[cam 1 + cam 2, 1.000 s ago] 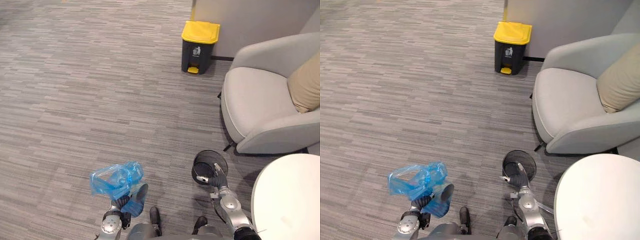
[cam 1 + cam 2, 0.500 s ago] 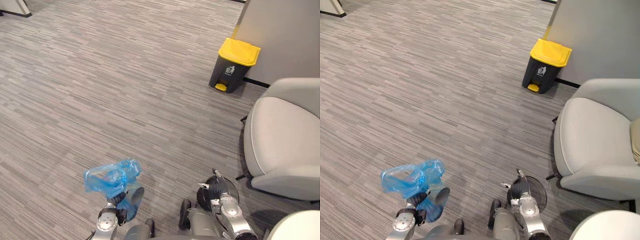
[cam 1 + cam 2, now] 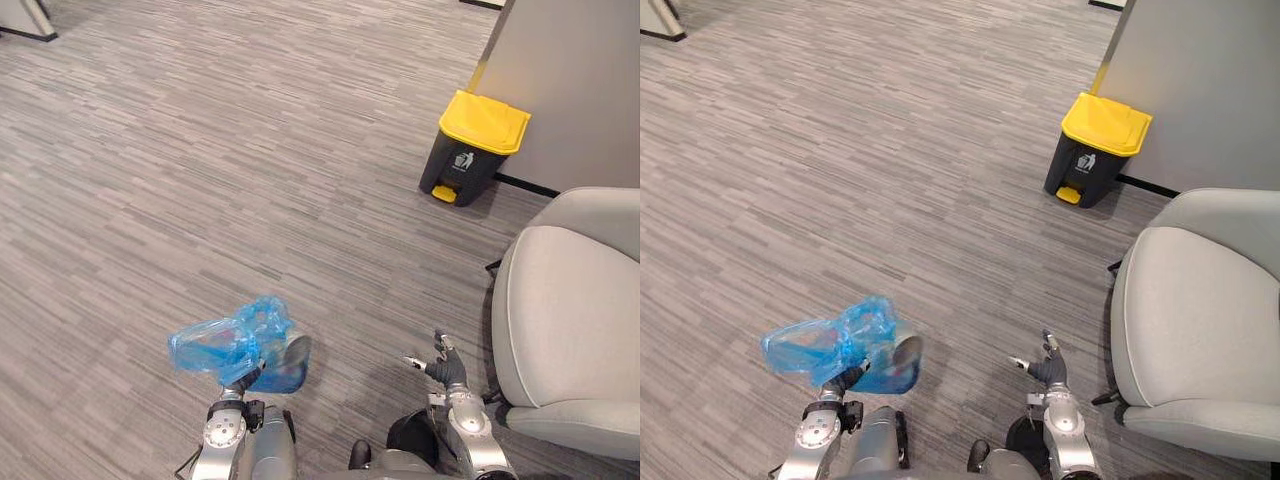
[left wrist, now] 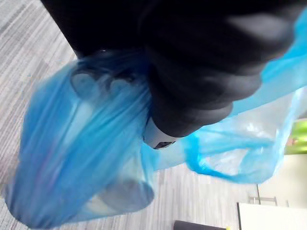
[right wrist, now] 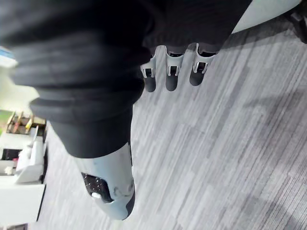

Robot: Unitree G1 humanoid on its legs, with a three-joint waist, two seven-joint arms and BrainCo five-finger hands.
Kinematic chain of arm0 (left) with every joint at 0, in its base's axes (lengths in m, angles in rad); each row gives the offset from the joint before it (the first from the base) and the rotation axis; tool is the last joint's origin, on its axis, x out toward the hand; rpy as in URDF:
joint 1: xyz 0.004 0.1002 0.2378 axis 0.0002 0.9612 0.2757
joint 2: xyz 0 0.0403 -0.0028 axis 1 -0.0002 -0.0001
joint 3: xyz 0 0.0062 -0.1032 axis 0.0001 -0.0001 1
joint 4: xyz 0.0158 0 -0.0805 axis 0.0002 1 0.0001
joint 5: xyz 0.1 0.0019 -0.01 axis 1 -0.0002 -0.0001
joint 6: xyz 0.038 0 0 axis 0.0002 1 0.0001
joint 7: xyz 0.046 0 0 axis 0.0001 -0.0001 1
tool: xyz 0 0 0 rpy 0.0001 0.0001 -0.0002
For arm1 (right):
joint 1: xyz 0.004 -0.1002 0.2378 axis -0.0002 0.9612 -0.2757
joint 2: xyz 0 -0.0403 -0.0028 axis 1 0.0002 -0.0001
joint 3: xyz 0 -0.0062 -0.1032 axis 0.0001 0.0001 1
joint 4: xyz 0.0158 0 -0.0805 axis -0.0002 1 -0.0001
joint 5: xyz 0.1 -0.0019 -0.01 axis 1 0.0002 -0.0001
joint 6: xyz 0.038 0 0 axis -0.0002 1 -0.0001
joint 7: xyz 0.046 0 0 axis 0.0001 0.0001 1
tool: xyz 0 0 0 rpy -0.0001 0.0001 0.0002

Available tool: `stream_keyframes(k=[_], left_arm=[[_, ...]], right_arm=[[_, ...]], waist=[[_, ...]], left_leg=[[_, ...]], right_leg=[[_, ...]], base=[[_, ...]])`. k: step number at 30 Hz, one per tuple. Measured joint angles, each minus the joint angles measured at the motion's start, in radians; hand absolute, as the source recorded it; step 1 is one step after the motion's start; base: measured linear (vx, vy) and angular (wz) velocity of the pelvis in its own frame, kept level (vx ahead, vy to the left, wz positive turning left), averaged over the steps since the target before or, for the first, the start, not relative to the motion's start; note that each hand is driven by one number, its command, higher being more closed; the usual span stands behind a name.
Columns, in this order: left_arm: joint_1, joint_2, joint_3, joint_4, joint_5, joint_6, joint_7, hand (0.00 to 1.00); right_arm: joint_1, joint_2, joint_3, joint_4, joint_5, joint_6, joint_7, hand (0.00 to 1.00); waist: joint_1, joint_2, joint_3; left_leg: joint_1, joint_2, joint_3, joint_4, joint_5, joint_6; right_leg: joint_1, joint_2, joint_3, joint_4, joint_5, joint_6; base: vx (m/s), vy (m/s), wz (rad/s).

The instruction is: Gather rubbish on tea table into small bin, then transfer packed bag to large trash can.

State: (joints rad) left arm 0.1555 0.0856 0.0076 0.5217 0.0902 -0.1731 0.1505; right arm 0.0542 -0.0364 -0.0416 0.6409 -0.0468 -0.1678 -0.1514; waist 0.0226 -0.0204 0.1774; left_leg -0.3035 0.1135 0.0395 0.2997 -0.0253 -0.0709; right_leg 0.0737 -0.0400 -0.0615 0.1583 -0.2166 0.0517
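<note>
Carriage of the packed bag to the far can looks like the step in hand. The blue bag (image 3: 230, 340) hangs bunched at the near left, gripped by the left hand (image 3: 243, 381), whose fingers are curled into its gathered plastic. A pale rounded item shows through the bag's lower side. The right hand (image 3: 445, 370) is at the near right with its fingers spread and nothing in it, just beside the grey armchair (image 3: 570, 320).

The large trash can (image 3: 474, 146) stands far right against the wall, well apart from the bag, with its yellow lid down. To do this well, the grip should stay tight with the bag's loose open loop kept uppermost, so nothing spills. The path over the carpet (image 3: 200, 150) should pass left of the armchair. The empty hand probably has to raise the lid before release.
</note>
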Motion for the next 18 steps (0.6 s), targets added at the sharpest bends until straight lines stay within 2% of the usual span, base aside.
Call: stream_keyframes(k=[1,3,5,6,8,9,10,12,13,14,15,16,17,18], left_arm=[[-0.005,0.004,0.000,0.001,0.000,0.002,-0.002,1.00],[0.003,-0.004,-0.001,0.000,0.000,0.004,-0.013,1.00],[0.031,0.001,0.000,0.001,0.000,0.009,-0.016,1.00],[0.046,0.010,-0.001,0.001,0.000,0.011,-0.015,1.00],[0.051,0.021,-0.004,0.000,-0.002,0.012,-0.014,1.00],[0.047,0.033,-0.002,-0.001,-0.003,0.012,-0.012,1.00],[0.042,0.042,0.005,0.000,-0.006,0.012,-0.012,1.00],[0.041,0.040,0.011,0.001,-0.009,0.012,-0.003,1.00],[0.040,0.038,0.016,0.005,-0.009,0.012,0.004,1.00],[0.038,0.047,0.027,0.011,-0.009,0.012,0.004,1.00],[0.039,0.058,0.028,0.013,-0.009,0.011,0.004,1.00],[0.028,0.049,0.028,0.037,-0.009,0.012,0.004,1.00],[0.017,0.037,0.032,0.049,-0.009,0.009,0.004,1.00],[0.014,0.035,0.034,0.049,-0.009,0.009,0.004,1.00]], right_arm=[[0.002,0.003,-0.001,0.001,-0.002,-0.001,0.000,0.00],[0.001,0.002,0.001,0.004,-0.003,0.000,0.001,0.00],[-0.004,0.009,0.011,0.018,-0.005,0.002,0.002,0.00],[-0.005,0.010,0.020,0.027,-0.005,0.003,0.002,0.00],[-0.007,0.010,0.029,0.045,-0.011,0.004,0.003,0.00],[-0.007,0.010,0.031,0.051,-0.026,0.009,0.003,0.00],[-0.010,0.006,0.035,0.053,-0.035,0.018,0.003,0.00],[-0.030,-0.011,0.045,0.072,-0.043,0.020,0.003,0.00],[-0.054,-0.020,0.051,0.089,-0.043,0.021,0.003,0.00],[-0.058,-0.022,0.052,0.089,-0.043,0.021,0.002,0.00],[-0.056,-0.024,0.053,0.088,-0.044,0.020,0.002,0.00],[-0.046,-0.039,0.051,0.095,-0.044,0.021,0.001,0.00],[-0.056,-0.058,0.051,0.098,-0.044,0.023,0.001,0.00],[-0.063,-0.062,0.050,0.099,-0.044,0.023,0.001,0.00]], waist=[[-0.001,-0.012,0.000],[-0.004,-0.007,0.003],[-0.003,-0.008,0.003],[-0.005,-0.009,0.003],[-0.009,-0.013,0.001],[-0.013,-0.011,0.002],[-0.017,-0.012,0.003],[-0.029,-0.007,0.006],[-0.033,0.002,0.011],[-0.037,-0.007,0.006],[-0.038,-0.022,0.002],[-0.039,-0.005,0.007],[-0.035,0.028,0.001],[-0.037,0.036,0.003]], left_leg=[[-0.002,-0.018,0.038,0.033,-0.050,0.017],[0.029,-0.028,0.096,0.069,-0.114,0.038],[0.098,-0.029,0.158,0.065,-0.158,0.050],[0.140,-0.029,0.189,0.061,-0.183,0.058],[0.190,-0.029,0.215,0.046,-0.210,0.064],[0.215,-0.027,0.219,0.027,-0.219,0.063],[0.241,-0.023,0.222,0.004,-0.218,0.066],[0.283,0.003,0.237,-0.020,-0.218,0.046],[0.312,0.024,0.249,-0.030,-0.223,0.034],[0.343,0.026,0.254,-0.055,-0.226,0.005],[0.362,0.015,0.253,-0.062,-0.235,-0.010],[0.384,0.030,0.229,-0.063,-0.255,-0.041],[0.386,0.063,0.210,-0.054,-0.249,-0.054],[0.389,0.072,0.202,-0.038,-0.247,-0.056]], right_leg=[[-0.019,-0.035,0.033,0.052,-0.027,0.022],[-0.073,-0.069,0.075,0.193,-0.045,0.050],[-0.156,-0.094,0.091,0.391,-0.028,0.099],[-0.212,-0.115,0.076,0.521,-0.001,0.131],[-0.279,-0.150,-0.004,0.644,-0.001,0.090],[-0.320,-0.157,-0.065,0.671,-0.026,0.051],[-0.357,-0.154,-0.123,0.659,-0.050,0.022],[-0.406,-0.135,-0.207,0.562,-0.059,-0.002],[-0.436,-0.113,-0.251,0.449,-0.040,-0.013],[-0.441,-0.086,-0.271,0.271,0.045,-0.018],[-0.435,-0.078,-0.265,0.188,0.156,-0.040],[-0.416,-0.061,-0.261,0.181,0.238,-0.117],[-0.414,-0.035,-0.267,0.202,0.185,-0.118],[-0.420,-0.030,-0.270,0.218,0.161,-0.120]], base=[[0.25,0.254,-0.65],[0.21,0.263,-0.81],[0.22,0.216,-0.94],[0.25,0.144,-0.73],[0.27,0.079,-0.48],[0.29,-0.019,-0.17],[0.30,-0.053,-0.07],[0.35,-0.130,-0.08],[0.56,-0.219,-0.15],[0.42,-0.158,-0.11],[0.47,-0.158,0.05],[0.44,-0.176,-0.02],[0.52,-0.217,-0.07],[0.41,-0.200,-0.14]])
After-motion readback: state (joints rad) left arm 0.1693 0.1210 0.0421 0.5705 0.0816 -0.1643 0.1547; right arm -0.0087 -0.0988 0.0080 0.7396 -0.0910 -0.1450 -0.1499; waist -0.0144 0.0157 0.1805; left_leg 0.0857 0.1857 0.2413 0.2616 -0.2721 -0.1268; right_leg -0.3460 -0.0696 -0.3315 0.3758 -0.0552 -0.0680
